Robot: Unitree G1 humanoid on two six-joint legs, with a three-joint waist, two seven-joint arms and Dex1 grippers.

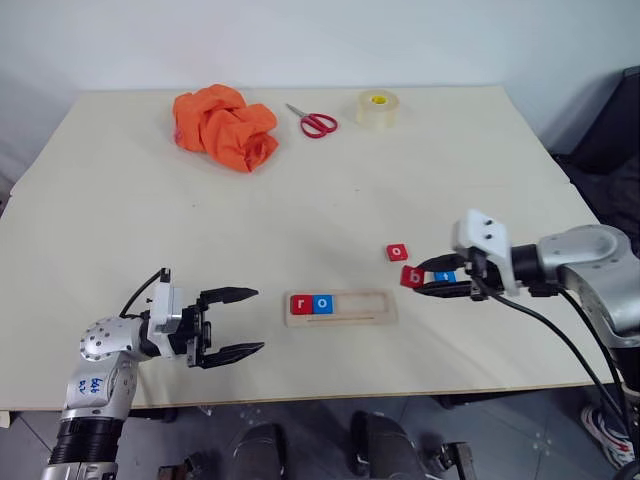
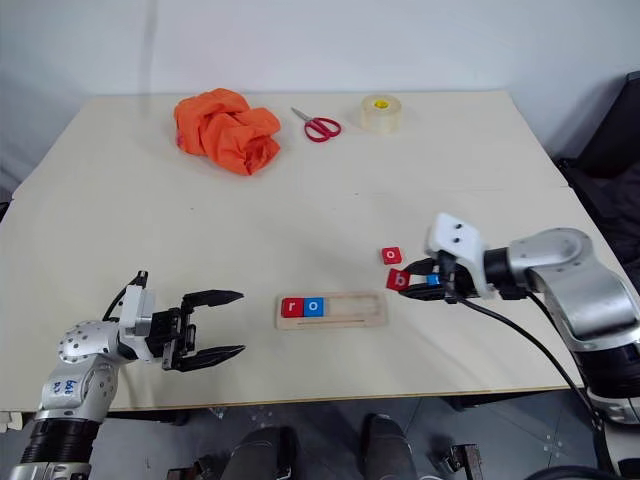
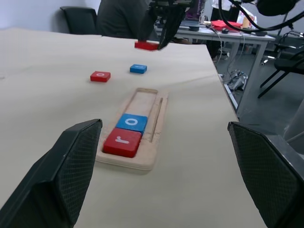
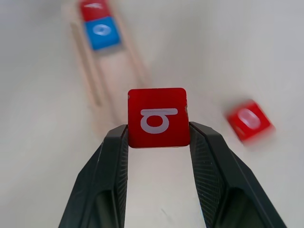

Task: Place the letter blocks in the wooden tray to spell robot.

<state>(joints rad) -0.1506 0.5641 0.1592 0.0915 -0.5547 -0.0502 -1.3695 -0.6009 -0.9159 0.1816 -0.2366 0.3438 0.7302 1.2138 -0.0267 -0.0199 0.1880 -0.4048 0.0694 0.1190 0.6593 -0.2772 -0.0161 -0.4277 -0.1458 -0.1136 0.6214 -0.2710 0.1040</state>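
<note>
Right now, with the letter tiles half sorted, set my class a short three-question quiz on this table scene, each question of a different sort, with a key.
1. True or false: the wooden tray already holds two tiles, a red r tile beside a blue o tile.
2. Which tile does the right gripper hold? A) the red b tile B) the blue tile C) the red o tile
3. Fill in: the left gripper has its fingers ____ and holds nothing.

Key: 1 true; 2 A; 3 open.
</note>
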